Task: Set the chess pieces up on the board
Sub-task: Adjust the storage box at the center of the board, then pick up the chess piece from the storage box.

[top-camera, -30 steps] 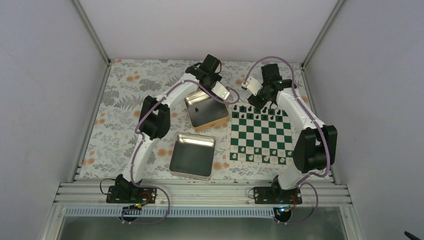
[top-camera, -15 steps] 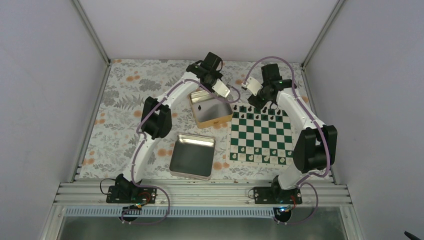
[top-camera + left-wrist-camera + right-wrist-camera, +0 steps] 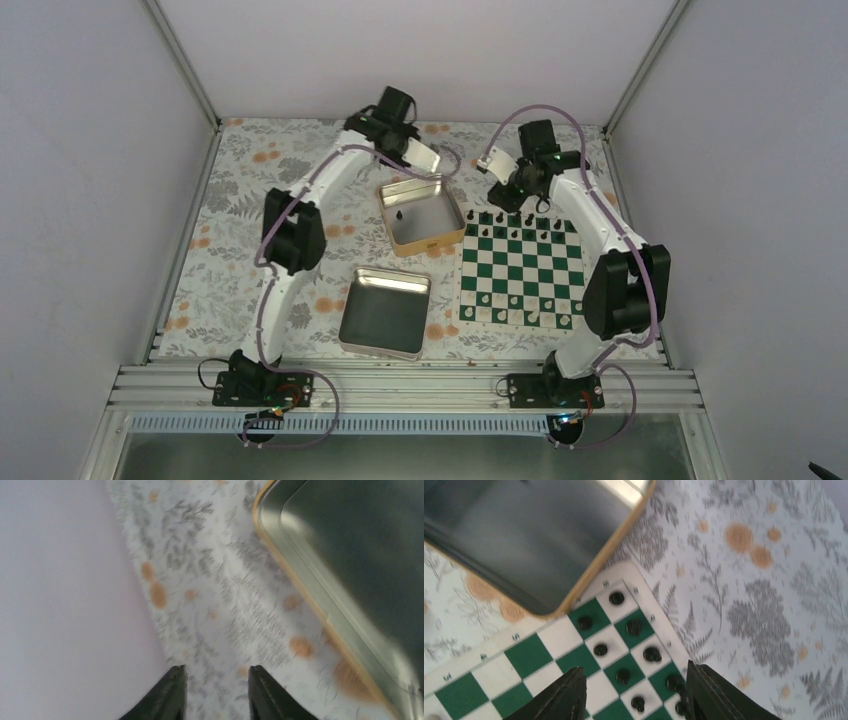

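The left tool hangs over the flowered cloth on the desk. Its fingers are parted a little, with nothing between them. The gold-rimmed tin lies just behind it and to its right. One lone black piece shows on the tin's floor, and this tool is moving away from it.

The right tool is spread wide and empty. It hovers above the board, over the corner closest to the tin. The black chess pieces stand in two rows right beneath and ahead of it. A second tin lies well behind the left tool, toward the arm bases.

To do this well, I'd want the right tool to swing across the rim before it drops. The piece is tiny, so the fingers should straddle it squarely and come straight down, away from the tin's wall. The tin looks light and could slide if a finger catches its edge. The close should be gentle, because a skewed pinch may flick the piece away. The right tool is best kept high until it is over the tin, since a careless dip could topple the pieces under it.
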{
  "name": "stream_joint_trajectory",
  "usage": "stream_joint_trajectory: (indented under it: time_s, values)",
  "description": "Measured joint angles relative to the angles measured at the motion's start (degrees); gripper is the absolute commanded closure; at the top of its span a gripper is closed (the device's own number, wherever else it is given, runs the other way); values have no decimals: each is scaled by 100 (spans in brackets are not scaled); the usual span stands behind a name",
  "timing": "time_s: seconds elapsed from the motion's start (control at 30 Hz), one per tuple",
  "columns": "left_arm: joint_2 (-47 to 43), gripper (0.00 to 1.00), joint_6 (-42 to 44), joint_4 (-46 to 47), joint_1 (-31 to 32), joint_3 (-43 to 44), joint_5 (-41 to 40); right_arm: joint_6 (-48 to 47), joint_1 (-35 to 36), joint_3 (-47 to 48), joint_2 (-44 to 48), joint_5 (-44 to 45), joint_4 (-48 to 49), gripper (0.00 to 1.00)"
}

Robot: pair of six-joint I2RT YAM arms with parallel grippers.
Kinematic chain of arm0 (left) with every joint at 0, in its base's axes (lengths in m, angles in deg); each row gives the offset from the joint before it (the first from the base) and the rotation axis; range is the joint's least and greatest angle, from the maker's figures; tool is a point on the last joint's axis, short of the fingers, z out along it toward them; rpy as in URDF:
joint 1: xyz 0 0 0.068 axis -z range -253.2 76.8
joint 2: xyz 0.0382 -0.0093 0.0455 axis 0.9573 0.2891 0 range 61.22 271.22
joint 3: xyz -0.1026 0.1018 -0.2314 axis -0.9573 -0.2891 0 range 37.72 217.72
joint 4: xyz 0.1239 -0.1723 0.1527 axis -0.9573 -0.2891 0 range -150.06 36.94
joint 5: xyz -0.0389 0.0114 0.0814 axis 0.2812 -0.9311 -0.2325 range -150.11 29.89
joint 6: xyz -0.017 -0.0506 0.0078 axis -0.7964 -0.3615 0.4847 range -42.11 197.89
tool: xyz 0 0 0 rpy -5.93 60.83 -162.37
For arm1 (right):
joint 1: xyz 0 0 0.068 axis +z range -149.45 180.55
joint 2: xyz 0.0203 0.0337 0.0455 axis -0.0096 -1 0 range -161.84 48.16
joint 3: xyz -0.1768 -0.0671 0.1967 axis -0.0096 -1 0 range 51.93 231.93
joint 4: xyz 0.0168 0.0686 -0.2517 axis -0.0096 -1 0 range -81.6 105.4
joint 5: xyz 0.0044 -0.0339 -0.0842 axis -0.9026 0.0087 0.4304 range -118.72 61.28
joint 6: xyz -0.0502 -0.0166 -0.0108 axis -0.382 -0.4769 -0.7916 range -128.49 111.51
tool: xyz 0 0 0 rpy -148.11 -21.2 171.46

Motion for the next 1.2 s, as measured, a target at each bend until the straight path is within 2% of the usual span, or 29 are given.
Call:
stream_joint_trajectory:
  time_s: [0.03, 0.07, 0.1, 0.3, 0.47, 0.67, 0.9, 1.2]
  values:
    - [-144, 16, -90, 15, -103, -83, 81, 0, 35, 111, -81, -98, 0, 48]
    - [-369, 2, -295, 87, -254, -240, 238, 0, 83, 251, -190, -208, 11, 48]
    - [-544, 0, -393, 170, -380, -367, 361, -2, 133, 354, -289, -297, 24, 48]
    - [-2135, 0, -1683, 1163, -1550, -1716, 1237, -155, 852, 1049, -1263, -573, 92, 48]
    - [-2861, 0, -2704, 2015, -2168, -2691, 1591, -284, 1550, 1526, -2144, -575, 72, 51]
    - [-3305, 0, -3554, 2894, -2350, -4148, 1600, -348, 1991, 2057, -2669, -564, 116, 53]
    - [-3724, 0, -4177, 3733, -2345, -5305, 1362, -358, 2094, 2852, -3292, -557, 168, 58]
    - [-4122, 0, -4568, 4352, -2354, -5768, 1279, -271, 2197, 3204, -3904, -562, 136, 60]
